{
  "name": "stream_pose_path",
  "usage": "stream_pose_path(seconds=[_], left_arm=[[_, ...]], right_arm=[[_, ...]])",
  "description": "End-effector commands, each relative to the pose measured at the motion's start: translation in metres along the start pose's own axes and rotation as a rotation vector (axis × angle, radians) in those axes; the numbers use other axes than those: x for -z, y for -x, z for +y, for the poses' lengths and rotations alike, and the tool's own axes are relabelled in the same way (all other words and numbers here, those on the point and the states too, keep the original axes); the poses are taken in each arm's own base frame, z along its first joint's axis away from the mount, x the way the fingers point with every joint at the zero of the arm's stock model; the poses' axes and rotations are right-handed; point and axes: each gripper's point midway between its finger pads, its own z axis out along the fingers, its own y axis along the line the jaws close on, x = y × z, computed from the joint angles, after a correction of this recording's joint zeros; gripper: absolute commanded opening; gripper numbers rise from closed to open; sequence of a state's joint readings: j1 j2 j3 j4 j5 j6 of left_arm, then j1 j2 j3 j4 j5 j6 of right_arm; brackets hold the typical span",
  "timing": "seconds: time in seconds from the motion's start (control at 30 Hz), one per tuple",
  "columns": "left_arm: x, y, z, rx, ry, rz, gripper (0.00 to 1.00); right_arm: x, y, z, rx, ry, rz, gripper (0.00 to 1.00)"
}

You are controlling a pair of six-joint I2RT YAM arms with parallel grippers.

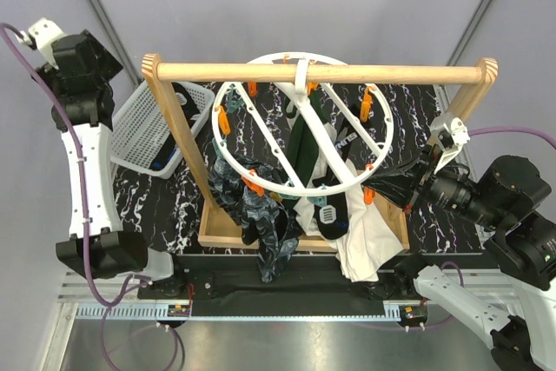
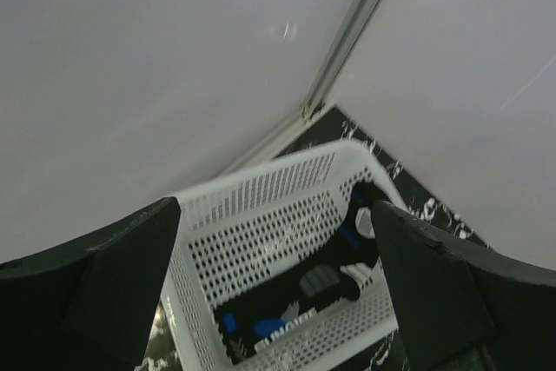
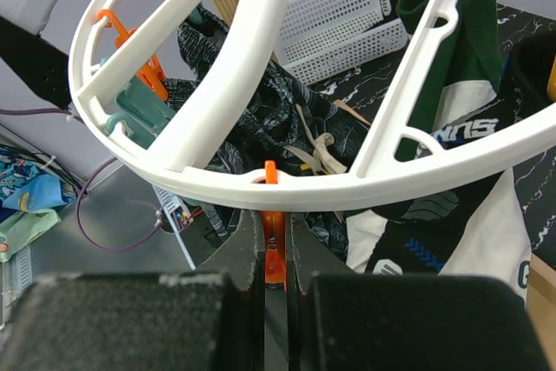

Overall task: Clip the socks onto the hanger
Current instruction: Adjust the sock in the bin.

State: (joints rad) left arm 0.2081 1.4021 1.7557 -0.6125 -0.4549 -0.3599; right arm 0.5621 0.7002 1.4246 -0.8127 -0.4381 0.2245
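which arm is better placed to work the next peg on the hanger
Right. The right gripper is closed on an orange peg under the hanger rim; the left gripper hangs open over the white basket, away from it.

White letters "SUN", cut off, on the black sock (image 3: 453, 84).

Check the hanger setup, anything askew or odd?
Nothing spilled or broken. The load is lopsided: socks and a white cloth bunch on the hanger's near side, while some far orange pegs hang empty. Right pincer is closed on a near-rim peg; left pincer is open above the basket.
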Motion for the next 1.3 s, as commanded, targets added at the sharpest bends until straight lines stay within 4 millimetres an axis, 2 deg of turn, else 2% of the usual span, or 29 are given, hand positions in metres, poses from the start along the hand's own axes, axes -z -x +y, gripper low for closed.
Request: stream_pose_path(seconds=[0.0,0.1,0.13,0.2,0.23,0.3,0.37,0.47,0.57,0.6,0.67,0.77,0.8,0.87,1.13,1.23,1.27], left_arm=[[-0.022,-0.066,-0.008,0.112,-0.040,0.214,0.99],[-0.039,-0.116,-0.018,0.110,-0.070,0.356,0.99],[-0.049,-0.140,-0.022,0.106,-0.078,0.420,0.99],[-0.062,-0.161,-0.036,0.130,-0.139,0.456,0.99],[-0.065,-0.191,-0.041,0.131,-0.186,0.523,0.94],[-0.076,-0.209,-0.050,0.124,-0.247,0.531,0.86],[-0.085,-0.242,-0.050,0.101,-0.246,0.599,0.83],[-0.094,-0.279,-0.052,0.017,-0.218,0.643,0.82],[-0.099,-0.299,-0.053,-0.075,-0.159,0.629,0.82],[-0.099,-0.313,-0.056,-0.102,-0.141,0.648,0.82],[-0.103,-0.319,-0.045,-0.123,-0.044,0.652,0.82],[-0.103,-0.339,-0.032,-0.168,0.056,0.679,0.82],[-0.104,-0.335,-0.035,-0.167,0.071,0.676,0.82],[-0.103,-0.349,-0.019,-0.203,0.176,0.714,0.82],[-0.108,-0.369,-0.018,-0.232,0.192,0.755,0.80],[-0.110,-0.375,-0.020,-0.214,0.155,0.778,0.72],[-0.111,-0.375,-0.020,-0.205,0.147,0.783,0.64]], right_arm=[[0.000,-0.024,-0.005,-0.038,-0.013,0.081,0.00],[-0.003,-0.026,-0.005,-0.041,-0.004,0.083,0.00],[-0.004,-0.028,-0.006,-0.044,-0.005,0.089,0.00],[-0.005,-0.031,-0.008,-0.046,-0.006,0.097,0.00],[-0.005,-0.032,-0.008,-0.047,-0.007,0.100,0.00],[-0.005,-0.033,-0.009,-0.049,-0.015,0.112,0.00],[-0.004,-0.033,-0.009,-0.046,-0.019,0.115,0.00],[-0.005,-0.033,-0.011,-0.048,-0.028,0.120,0.00],[-0.008,-0.034,-0.012,-0.054,-0.026,0.128,0.00],[-0.009,-0.034,-0.013,-0.056,-0.027,0.127,0.00],[-0.011,-0.034,-0.013,-0.064,-0.021,0.132,0.00],[-0.012,-0.034,-0.012,-0.065,-0.018,0.125,0.00],[-0.012,-0.034,-0.012,-0.065,-0.018,0.125,0.00],[-0.011,-0.035,-0.013,-0.064,-0.021,0.126,0.00],[-0.006,-0.033,-0.010,-0.063,-0.020,0.123,0.00],[-0.003,-0.031,-0.008,-0.059,-0.018,0.117,0.00],[-0.003,-0.031,-0.008,-0.061,-0.021,0.119,0.00]])
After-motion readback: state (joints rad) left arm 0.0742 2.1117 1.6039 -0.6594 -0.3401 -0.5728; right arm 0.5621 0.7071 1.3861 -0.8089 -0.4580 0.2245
